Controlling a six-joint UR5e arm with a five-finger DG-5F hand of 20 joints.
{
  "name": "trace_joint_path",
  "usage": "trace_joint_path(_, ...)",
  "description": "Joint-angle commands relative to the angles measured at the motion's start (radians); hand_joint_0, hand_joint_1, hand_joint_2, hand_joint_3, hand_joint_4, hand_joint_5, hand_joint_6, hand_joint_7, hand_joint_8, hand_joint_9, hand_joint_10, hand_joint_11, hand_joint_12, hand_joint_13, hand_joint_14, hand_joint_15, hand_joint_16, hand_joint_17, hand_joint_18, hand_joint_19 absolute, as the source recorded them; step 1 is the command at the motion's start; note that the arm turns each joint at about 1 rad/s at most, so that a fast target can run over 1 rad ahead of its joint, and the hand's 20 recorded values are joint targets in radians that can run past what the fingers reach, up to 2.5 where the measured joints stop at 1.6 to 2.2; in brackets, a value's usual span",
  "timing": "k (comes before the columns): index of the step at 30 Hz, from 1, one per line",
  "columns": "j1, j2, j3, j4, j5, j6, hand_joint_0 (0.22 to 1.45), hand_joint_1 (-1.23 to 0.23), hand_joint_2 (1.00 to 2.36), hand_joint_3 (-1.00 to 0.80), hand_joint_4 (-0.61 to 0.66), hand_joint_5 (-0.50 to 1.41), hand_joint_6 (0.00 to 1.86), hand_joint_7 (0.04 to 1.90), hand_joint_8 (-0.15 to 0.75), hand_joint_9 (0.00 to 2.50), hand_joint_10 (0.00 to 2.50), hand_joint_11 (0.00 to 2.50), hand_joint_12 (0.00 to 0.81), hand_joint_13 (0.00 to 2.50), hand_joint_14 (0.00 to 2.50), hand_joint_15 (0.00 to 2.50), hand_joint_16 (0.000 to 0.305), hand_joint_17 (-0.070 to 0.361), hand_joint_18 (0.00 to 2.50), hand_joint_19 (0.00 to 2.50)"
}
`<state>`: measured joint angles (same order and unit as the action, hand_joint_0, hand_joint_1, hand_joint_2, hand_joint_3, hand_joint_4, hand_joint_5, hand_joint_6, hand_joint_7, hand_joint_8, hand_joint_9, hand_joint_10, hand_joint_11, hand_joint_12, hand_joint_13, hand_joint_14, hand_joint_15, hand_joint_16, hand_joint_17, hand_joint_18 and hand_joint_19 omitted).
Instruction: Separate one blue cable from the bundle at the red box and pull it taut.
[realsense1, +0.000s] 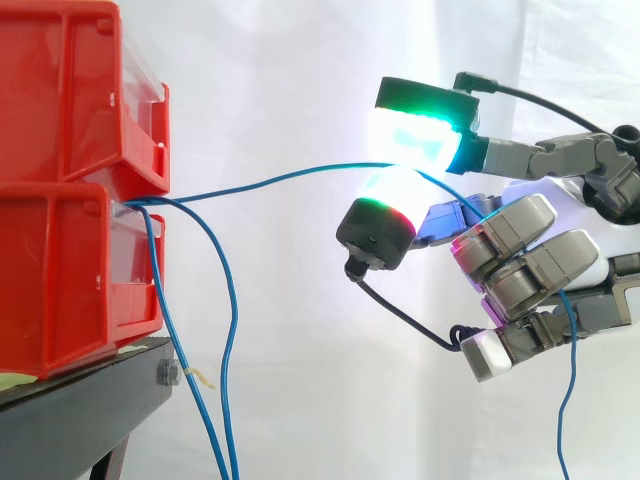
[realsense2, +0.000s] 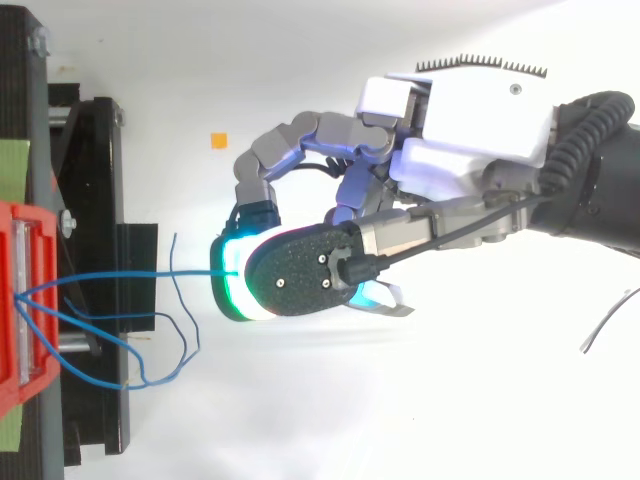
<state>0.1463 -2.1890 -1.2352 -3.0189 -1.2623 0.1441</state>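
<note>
Blue cable (realsense1: 260, 183) is being pinched by the hand (realsense1: 530, 250) between two glowing pads, a green-cyan one (realsense1: 420, 138) on top and a white one with a red edge (realsense1: 392, 195) underneath, so the hand is closing on the cable with a narrow two-pad grip. Remaining fingers are curling in toward the palm, glowing magenta at the tips. Behind the pinch the cable's free end is trailing over the curled fingers and hanging down at the right of the side view. From the pinch the cable is running left in a shallow bow, not quite straight, down to the front of the lower red box (realsense1: 60, 280), where it is coming out. Other blue cables (realsense1: 228, 330) are leaving the same box front and drooping in loose loops past the black stand (realsense1: 80, 410). A second red box (realsense1: 60, 90) is sitting stacked on the lower one. In the top view a small orange marker (realsense2: 218, 140) is lying on the white surface, apart from the hand. White curtain (realsense1: 300, 60) is hanging behind everything.
</note>
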Motion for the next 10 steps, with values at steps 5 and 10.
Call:
trace_joint_path(5,-0.001,0.0,0.0,0.0,0.0,0.0,0.74,-0.77,1.01,-0.27,-0.08,-0.17,0.94,1.15,0.346,1.39,0.0,1.63,0.363,1.57,0.01,1.58,0.056,0.125,0.97,0.7)
trace_joint_path(10,-0.001,0.0,0.0,0.0,0.001,-0.001,0.74,-0.77,1.01,-0.27,-0.08,-0.18,0.94,1.15,0.354,1.39,0.01,1.63,0.364,1.56,0.01,1.57,0.056,0.125,0.98,0.7)
